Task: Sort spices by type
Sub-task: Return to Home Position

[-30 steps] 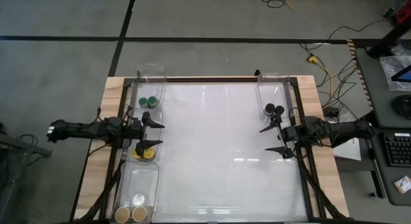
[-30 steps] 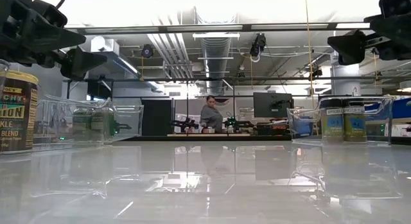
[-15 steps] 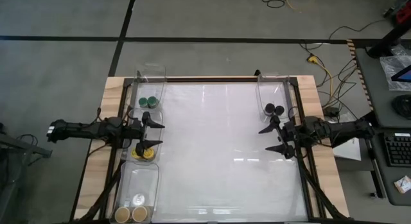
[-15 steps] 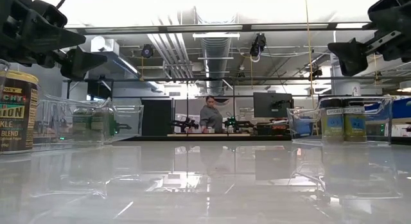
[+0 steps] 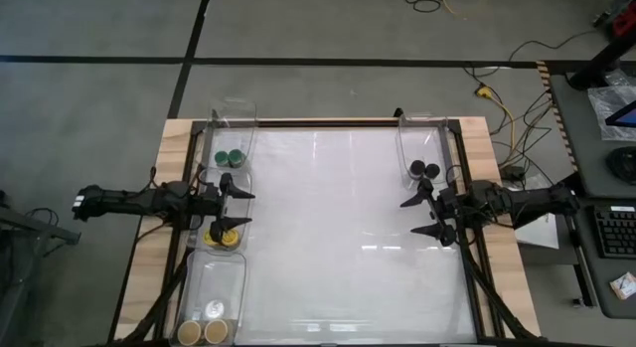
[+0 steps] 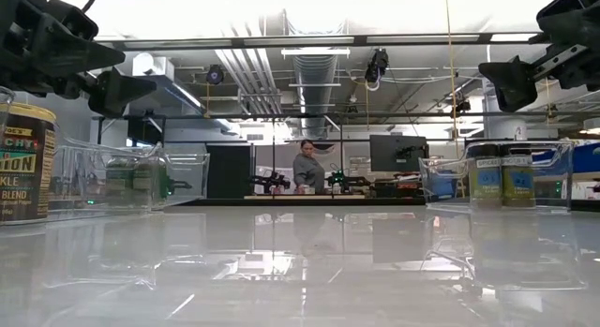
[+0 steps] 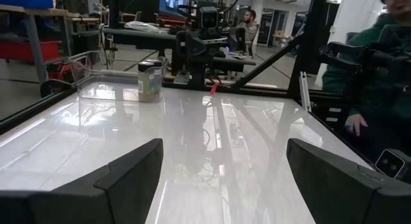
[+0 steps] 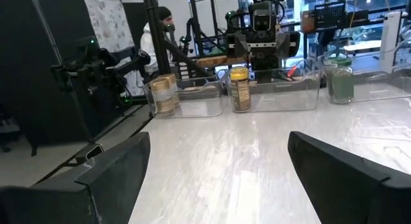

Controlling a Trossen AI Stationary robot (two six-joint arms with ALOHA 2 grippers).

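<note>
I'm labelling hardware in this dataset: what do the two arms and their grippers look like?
The left arm and right arm are slim, dark, jointed tubes, and a thin cable loops off the left one. The left gripper and right gripper each carry two black fingers that are broad, matte wedges tapering to points. No markings are visible.

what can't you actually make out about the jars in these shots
- High view: the count of yellow-lidded jars; the open left gripper overlaps them.
- Low view: the label wording on the leftmost jar; the picture's left edge cuts it off.
- High view: labels of the black-lidded jars; only their lids show, too small.
- The open right gripper, on the right, covers no jar.
</note>
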